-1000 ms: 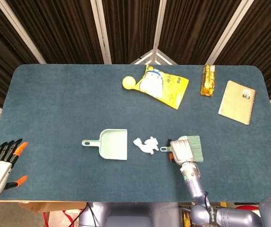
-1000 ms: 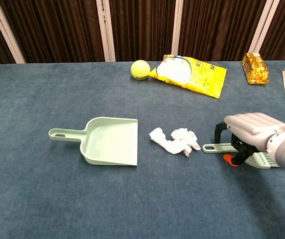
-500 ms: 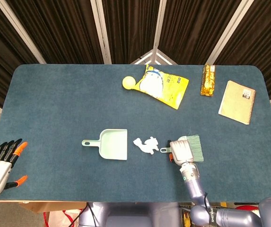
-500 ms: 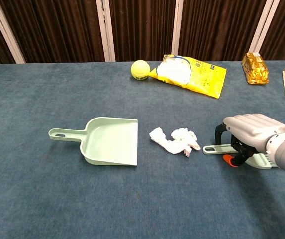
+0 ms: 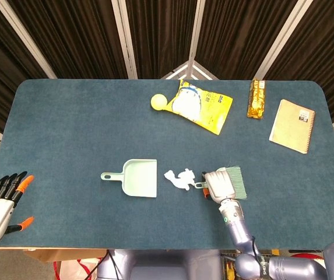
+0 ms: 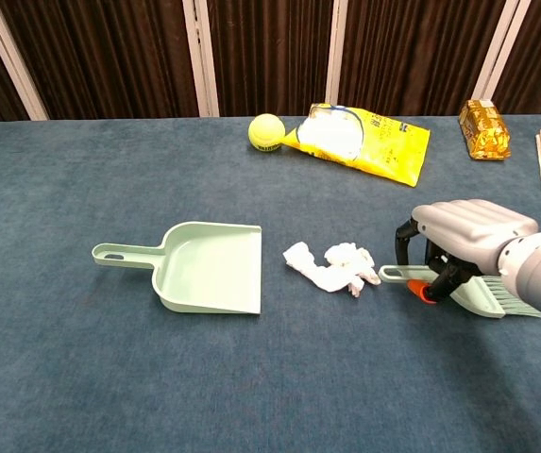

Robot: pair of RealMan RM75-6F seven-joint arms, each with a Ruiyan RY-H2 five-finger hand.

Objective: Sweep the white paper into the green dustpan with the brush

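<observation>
Grasping the brush [image 6: 478, 291] by its handle, the right hand [image 6: 459, 236] sits just right of the crumpled white paper [image 6: 331, 267]. Paper lies between brush and green dustpan [image 6: 209, 269] on the worktop [image 6: 109, 377]; judged light, soft, easily scattered.

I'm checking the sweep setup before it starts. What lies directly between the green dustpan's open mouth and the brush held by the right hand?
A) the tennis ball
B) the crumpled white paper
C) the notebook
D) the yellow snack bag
B: the crumpled white paper sits on the table between the green dustpan and the brush that the right hand grips; ball, bag and notebook lie further back.
</observation>
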